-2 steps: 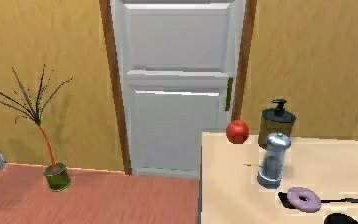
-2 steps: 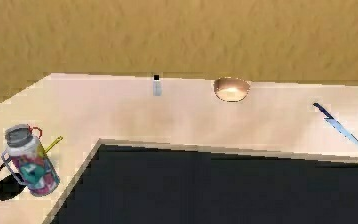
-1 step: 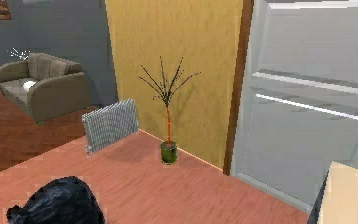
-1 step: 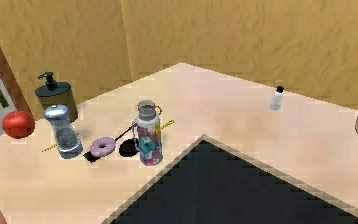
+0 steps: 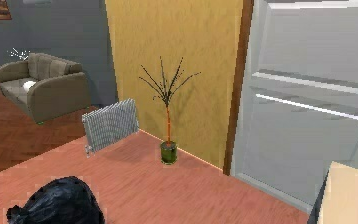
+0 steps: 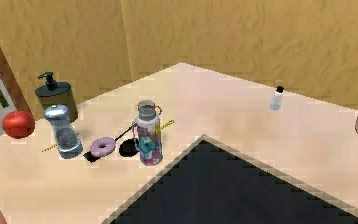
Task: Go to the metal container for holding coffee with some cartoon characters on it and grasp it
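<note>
**A:** Where does the coffee container stand?

**B:** In the arm side view, a tall metal container (image 6: 147, 133) stands upright on the pale tabletop (image 6: 237, 110). It is left of the middle, near the corner of a black inset panel (image 6: 247, 195).

**A:** Is there any writing or label on it?

**B:** Pink and teal patches cover its side (too small to make out as figures), and nothing on it can be read.

**A:** What lies around it?

**B:** A pink ring (image 6: 103, 147) lies flat just to its left. Beyond the ring stands a clear grinder (image 6: 62, 132) with a grey cap. Farther left are a dark soap pump (image 6: 55, 97) and a red round fruit (image 6: 18, 123). A small bottle (image 6: 278, 98) stands well apart toward the right. None of them has print that can be read.

**A:** And the tool?

**B:** Its state cannot be told.

**A:** What lies ahead of the robot?

**B:** In the forward view, a bare-twigged plant (image 5: 168, 150) in a green pot stands against a yellow wall (image 5: 172, 50). A ribbed radiator (image 5: 111, 124) is near its left, and a sofa (image 5: 42, 82) sits farther back. A black bag (image 5: 57, 205) lies on the wooden floor (image 5: 187, 190). A white door (image 5: 307, 100) takes up the right.
</note>
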